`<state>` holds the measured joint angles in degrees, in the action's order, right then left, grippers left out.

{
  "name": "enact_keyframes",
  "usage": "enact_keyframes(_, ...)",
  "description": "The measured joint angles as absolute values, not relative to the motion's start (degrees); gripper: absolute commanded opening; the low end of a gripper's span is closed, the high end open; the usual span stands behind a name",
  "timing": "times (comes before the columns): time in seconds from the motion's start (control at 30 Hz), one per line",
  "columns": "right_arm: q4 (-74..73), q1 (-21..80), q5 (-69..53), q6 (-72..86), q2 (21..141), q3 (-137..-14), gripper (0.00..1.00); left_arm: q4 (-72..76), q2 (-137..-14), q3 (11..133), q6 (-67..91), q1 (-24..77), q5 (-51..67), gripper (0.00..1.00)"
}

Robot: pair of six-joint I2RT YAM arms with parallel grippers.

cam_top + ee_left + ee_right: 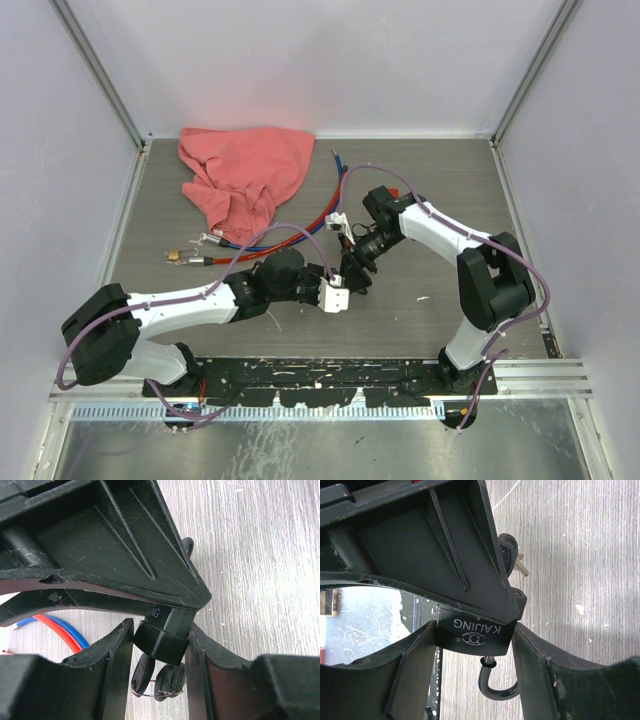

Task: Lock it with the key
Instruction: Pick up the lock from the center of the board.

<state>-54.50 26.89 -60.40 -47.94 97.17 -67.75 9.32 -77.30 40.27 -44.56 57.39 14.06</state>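
Note:
In the right wrist view, a black padlock [475,635] marked KAIJING sits between the fingers of my right gripper [476,645], which touch both its sides. Its steel shackle [496,685] hangs open below, one end out of the body. My left gripper [161,645] is closed on the padlock's black body. Spare keys [160,680] dangle on a wire ring under it. In the top view both grippers meet over the table's middle around the padlock [353,262].
A red cloth [245,175] lies at the back left. Red and blue cables [300,228] curve from it toward the centre, with a small brass connector [177,259] at their left end. Grey walls enclose the table on three sides.

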Motion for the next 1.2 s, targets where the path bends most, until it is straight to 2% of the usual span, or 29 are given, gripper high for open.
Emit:
enact_keyframes(0.2, -54.7, 26.9, -60.3, -47.9, 97.2, -67.9, 0.51, 9.3, -77.3, 40.3, -44.6, 57.4, 14.1, 0.00)
enact_keyframes(0.43, -54.9, 26.2, -61.1, -47.9, 97.1, -68.1, 0.71, 9.6, -76.2, 39.5, -42.1, 57.5, 13.4, 0.00)
enact_keyframes(0.53, -54.4, 25.1, -61.9, -48.0, 96.2, -68.1, 0.74, 9.5, -74.7, 37.5, -38.3, 57.4, 13.0, 0.00)
enact_keyframes(0.93, -52.0, 22.3, -63.6, -49.0, 90.5, -67.4, 0.74, 10.3, -67.3, 28.4, -26.5, 57.4, 9.9, 0.00)
enact_keyframes(1.2, -44.4, 20.8, -67.7, -56.8, 79.6, -55.2, 0.78, 17.7, -58.5, 22.8, -9.4, 55.3, 6.7, 0.00)
